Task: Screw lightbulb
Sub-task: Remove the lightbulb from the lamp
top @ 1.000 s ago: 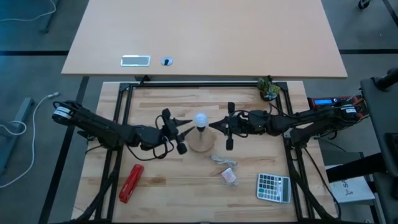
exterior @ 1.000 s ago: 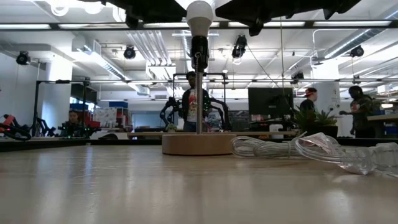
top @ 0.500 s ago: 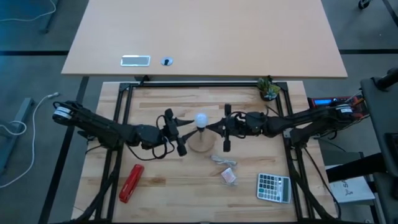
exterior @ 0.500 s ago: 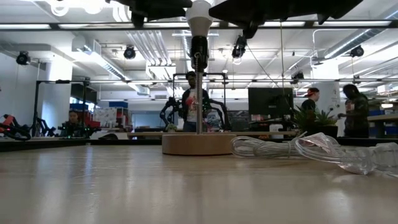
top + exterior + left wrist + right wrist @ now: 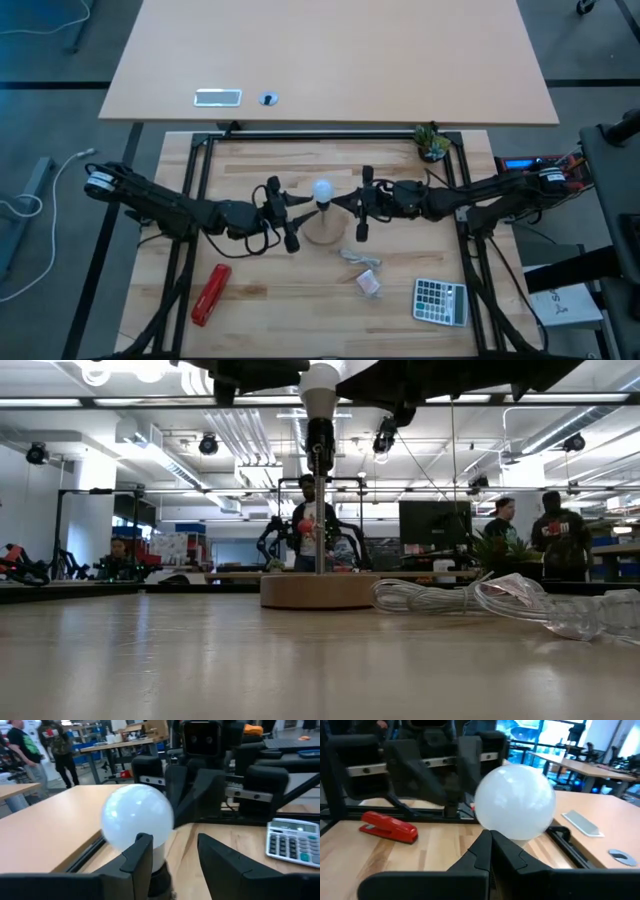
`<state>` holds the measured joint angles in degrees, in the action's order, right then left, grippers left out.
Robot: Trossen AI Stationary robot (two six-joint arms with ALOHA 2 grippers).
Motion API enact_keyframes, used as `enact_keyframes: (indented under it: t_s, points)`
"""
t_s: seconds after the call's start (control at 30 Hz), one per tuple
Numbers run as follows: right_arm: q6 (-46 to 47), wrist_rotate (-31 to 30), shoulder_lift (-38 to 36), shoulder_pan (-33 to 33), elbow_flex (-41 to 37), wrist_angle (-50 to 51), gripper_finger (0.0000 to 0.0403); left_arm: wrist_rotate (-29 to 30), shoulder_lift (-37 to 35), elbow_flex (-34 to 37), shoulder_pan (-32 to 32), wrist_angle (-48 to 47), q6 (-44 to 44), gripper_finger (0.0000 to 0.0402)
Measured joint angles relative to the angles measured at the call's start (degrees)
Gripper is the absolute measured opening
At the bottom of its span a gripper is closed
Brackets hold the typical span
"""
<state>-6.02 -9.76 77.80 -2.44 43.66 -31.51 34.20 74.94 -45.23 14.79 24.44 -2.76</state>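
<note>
The lightbulb (image 5: 322, 190) sits at the top of a thin upright stem w/ a dark socket, on a round wooden base (image 5: 318, 590) near the middle of my counter (image 5: 260, 290). In the low view the bulb (image 5: 319, 377) is right at the picture's upper edge, both my arms dark shapes on either side of it.

My left hand (image 5: 300, 204) comes at the bulb from its left. In my left wrist view my two dark fingers (image 5: 137, 857) stand apart; one is right at the lower part of the bulb (image 5: 137, 817), the other well clear of it w/ open gap between. So left hand is released, not gripping the bulb.

My right hand (image 5: 340, 204) comes from the opposite side, fingers clenched together w/ nothing between them. In right wrist view the closed tips (image 5: 492, 847) sit just under the bulb (image 5: 515, 802); can't tell if touching.

Also on counter: red stapler (image 5: 211, 294) front left, calculator (image 5: 440, 301) front right, coiled clear cable (image 5: 358, 258) and small pinkish packet (image 5: 369, 284) near the base, small plant (image 5: 432, 143) at the back right.
</note>
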Motion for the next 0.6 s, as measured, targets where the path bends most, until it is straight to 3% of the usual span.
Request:
enact_keyframes:
  t_s: [0.4, 0.6]
  points:
    - [0.5, -3.4, -2.0, -0.2, 0.0, 4.5, 0.0, -2.1, -0.2, 0.0, 1.4, -2.5, 1.2, 0.016]
    - [1.6, -3.5, -2.3, -1.1, 0.1, 7.2, 0.0, 5.8, -0.8, 0.0, 1.9, -5.6, 1.9, 0.0159]
